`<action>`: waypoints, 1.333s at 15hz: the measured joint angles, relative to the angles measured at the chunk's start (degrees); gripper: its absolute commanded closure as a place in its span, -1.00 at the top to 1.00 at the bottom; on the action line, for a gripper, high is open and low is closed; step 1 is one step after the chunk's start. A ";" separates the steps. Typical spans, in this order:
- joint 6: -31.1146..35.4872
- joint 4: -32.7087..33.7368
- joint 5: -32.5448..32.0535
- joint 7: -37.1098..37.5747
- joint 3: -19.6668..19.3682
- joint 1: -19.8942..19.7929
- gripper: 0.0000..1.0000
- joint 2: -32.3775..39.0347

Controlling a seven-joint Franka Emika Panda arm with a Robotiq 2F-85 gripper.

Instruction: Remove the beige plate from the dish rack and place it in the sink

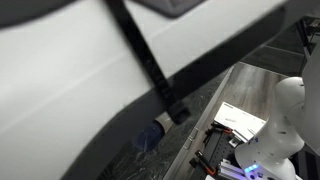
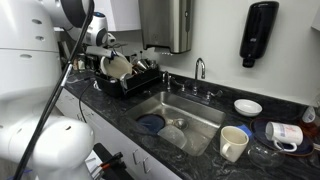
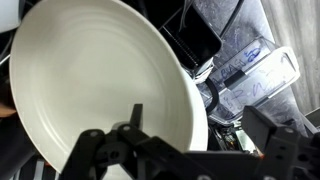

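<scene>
We judge that the step in hand is lifting the beige plate (image 3: 95, 85) out of the rack (image 2: 143, 82). In the wrist view the plate fills most of the picture. One of the fingers (image 3: 137, 112) lies across its face near the lower rim. The second finger is in view beside the plate, and the fingers are open, not closed on the rim. In an exterior view the plate (image 2: 117, 66) stands tilted at the end of the rack far from the sink (image 2: 197, 110), and the arm (image 2: 95, 38) reaches to its upper edge. Whether its lower edge sits between the wires, we cannot tell.

To do this well, we should raise the plate along its own plane until it is free of the wires, and only then carry it sideways. A grip on a smooth rim is weak, so we should move slowly and without twisting. The faucet (image 2: 199, 68) stands behind the sink, and we should pass in front of it.

The sink is not empty. A blue dish (image 2: 152, 124) lies in the front part, and a pale round bowl (image 2: 176, 131) lies just beside it. The bare floor is toward the faucet, so the plate should go down there, low and flat. The rack holds other dark things, too small to name. A mug (image 2: 234, 143) stands on the worktop (image 2: 110, 102) near the sink, and we cannot see what is in it.
</scene>
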 measured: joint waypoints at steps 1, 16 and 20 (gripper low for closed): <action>0.00 0.00 -0.35 0.16 -0.27 -0.10 1.00 0.21; -8.90 6.33 7.61 -9.43 3.34 -4.58 -0.54 5.96; -8.89 6.74 7.47 -8.73 2.99 -4.60 -0.98 5.96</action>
